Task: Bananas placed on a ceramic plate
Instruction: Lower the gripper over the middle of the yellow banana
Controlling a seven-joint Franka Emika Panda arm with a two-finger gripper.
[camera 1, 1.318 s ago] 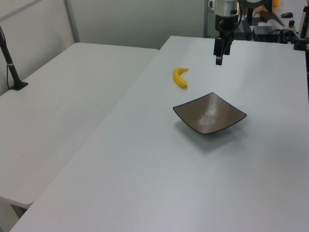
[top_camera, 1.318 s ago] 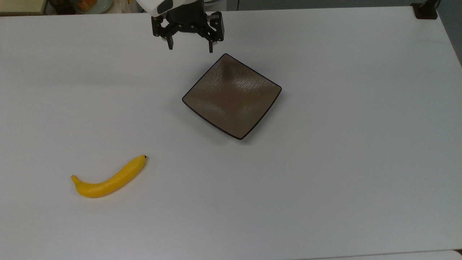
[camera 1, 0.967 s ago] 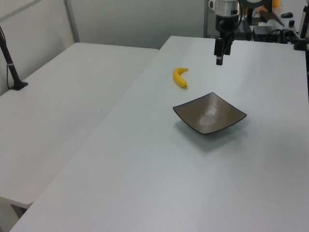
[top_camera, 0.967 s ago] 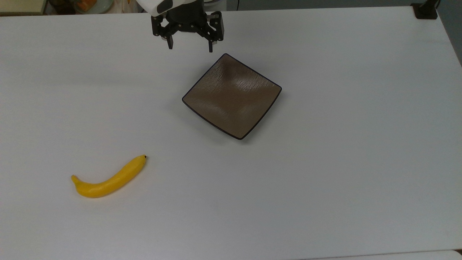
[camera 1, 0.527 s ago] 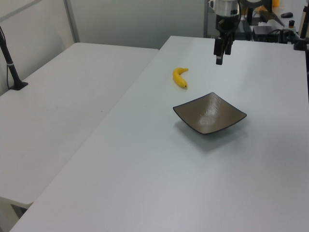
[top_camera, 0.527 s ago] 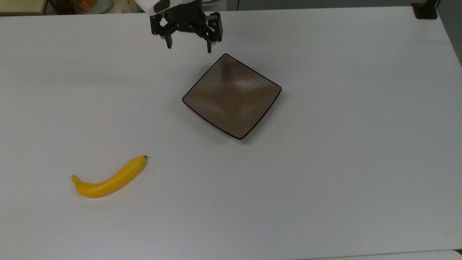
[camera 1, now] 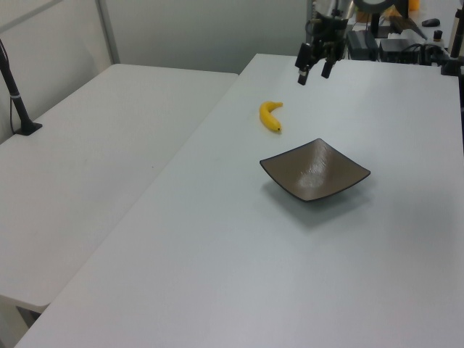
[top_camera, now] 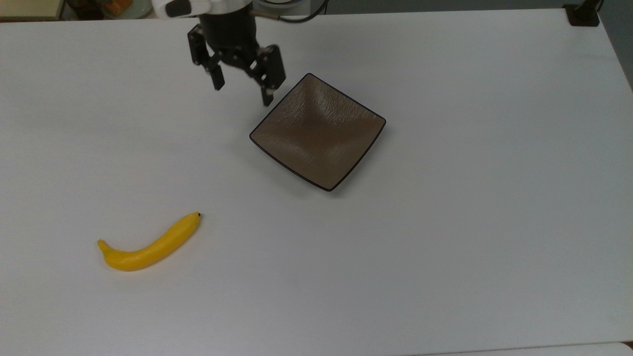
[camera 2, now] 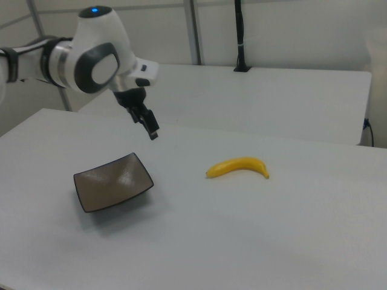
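Observation:
The yellow banana [top_camera: 148, 244] lies flat on the white table at the top view's lower left, nothing touching it. A square brown ceramic plate [top_camera: 319, 131] sits near the table's middle with nothing on it. My gripper [top_camera: 242, 94] hangs open and holds nothing, just off the plate's upper-left edge in the top view and far from the banana. The left view has the gripper [camera 1: 313, 76] above the table beyond the banana [camera 1: 270, 116] and the plate [camera 1: 315, 170]. In the right view the gripper [camera 2: 151, 128] hovers behind the plate [camera 2: 112, 181], left of the banana [camera 2: 239, 166].
A second white table [camera 1: 87, 145] stands at the left view's left, with a black post [camera 1: 18, 101] on it. A black clamp [top_camera: 583, 15] sits at the table's corner at the top view's upper right. Equipment clutter [camera 1: 406, 43] lies behind the arm.
The gripper has swung down and to the top view's left, turning about its wrist, and now sits beside the plate's upper-left edge. Banana and plate have not moved.

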